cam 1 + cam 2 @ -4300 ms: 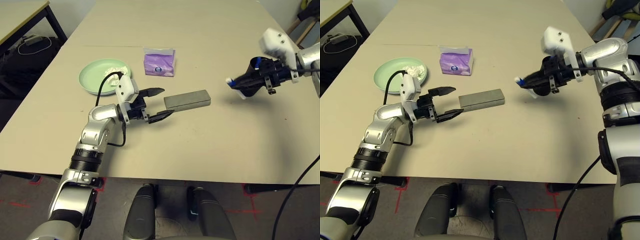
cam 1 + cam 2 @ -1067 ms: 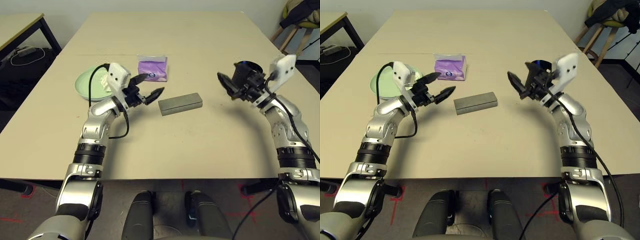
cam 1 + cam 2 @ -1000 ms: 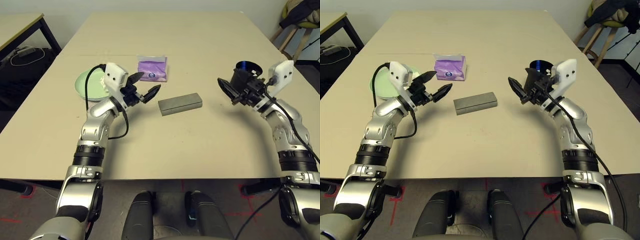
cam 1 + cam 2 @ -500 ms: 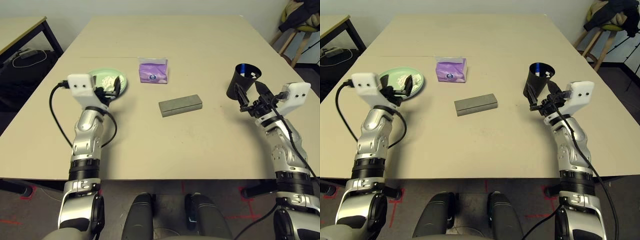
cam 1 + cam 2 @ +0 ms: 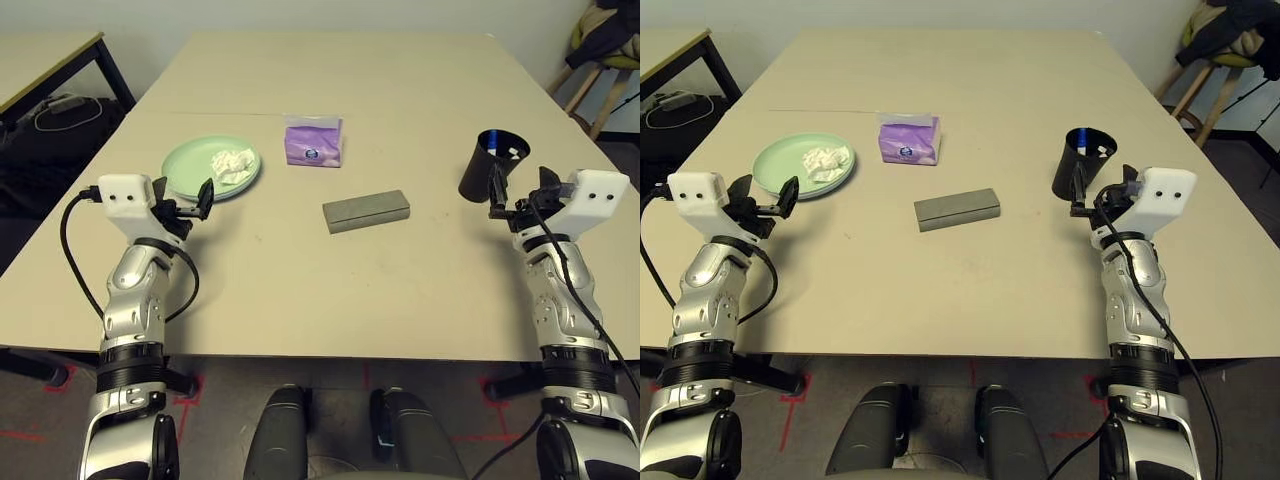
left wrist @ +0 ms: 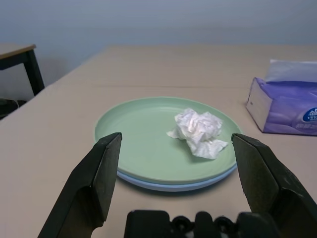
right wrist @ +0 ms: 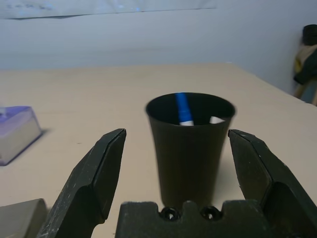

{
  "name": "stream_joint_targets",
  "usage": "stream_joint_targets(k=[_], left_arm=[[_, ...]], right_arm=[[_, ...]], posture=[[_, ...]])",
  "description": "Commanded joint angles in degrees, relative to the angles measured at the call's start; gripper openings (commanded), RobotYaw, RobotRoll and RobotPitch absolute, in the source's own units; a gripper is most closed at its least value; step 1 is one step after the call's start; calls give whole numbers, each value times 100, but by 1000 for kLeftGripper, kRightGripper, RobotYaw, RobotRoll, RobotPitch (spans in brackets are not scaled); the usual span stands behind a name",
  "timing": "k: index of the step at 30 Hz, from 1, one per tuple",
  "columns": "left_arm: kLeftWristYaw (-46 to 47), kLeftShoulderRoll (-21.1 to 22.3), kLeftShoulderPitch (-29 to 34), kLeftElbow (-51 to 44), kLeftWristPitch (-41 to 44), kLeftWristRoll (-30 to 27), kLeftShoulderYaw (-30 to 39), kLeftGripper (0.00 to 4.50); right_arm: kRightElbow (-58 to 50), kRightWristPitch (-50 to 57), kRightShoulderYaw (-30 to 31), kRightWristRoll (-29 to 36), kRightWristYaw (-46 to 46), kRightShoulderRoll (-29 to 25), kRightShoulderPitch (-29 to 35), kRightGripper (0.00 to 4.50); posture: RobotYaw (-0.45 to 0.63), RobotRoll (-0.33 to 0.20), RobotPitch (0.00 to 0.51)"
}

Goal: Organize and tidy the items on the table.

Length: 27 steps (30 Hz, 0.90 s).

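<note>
The table [image 5: 400, 100] has a smooth, matt beige top – the green plate [image 6: 143, 144] looks glossy, the crumpled tissue [image 6: 198, 131] soft paper, the black cup [image 7: 189, 148] matt plastic.

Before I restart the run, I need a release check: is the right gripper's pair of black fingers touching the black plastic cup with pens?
Apart. In the right wrist view the open right gripper has a gap between each finger and the black cup.

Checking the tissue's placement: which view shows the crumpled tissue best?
The left wrist view: the crumpled tissue sits close up on the green plate. Both eye views show it as a small white lump on that plate.
</note>
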Motion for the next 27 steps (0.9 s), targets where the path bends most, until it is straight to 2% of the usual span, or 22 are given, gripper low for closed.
stream_joint_targets(k=[1,5,12,27], left_arm=[[16,16,95,21,-9,-16,39,4500],[-106,26,35,119,-98,-28,3,4500],[-854,68,-34,186,-74,-194,-168,4500],[-897,138,-68,294,-78,-227,-72,4500]], right_arm=[[209,-194,-56,33,77,25,143,4466],[332,-375,-79,44,134,20,222,4466],[290,-442,-106,-16,-114,51,300,4466],[-348,-86,92,-143,-391,237,387,4466]], posture=[[211,0,96],[206,0,95],[192,0,99],[211,0,113]])
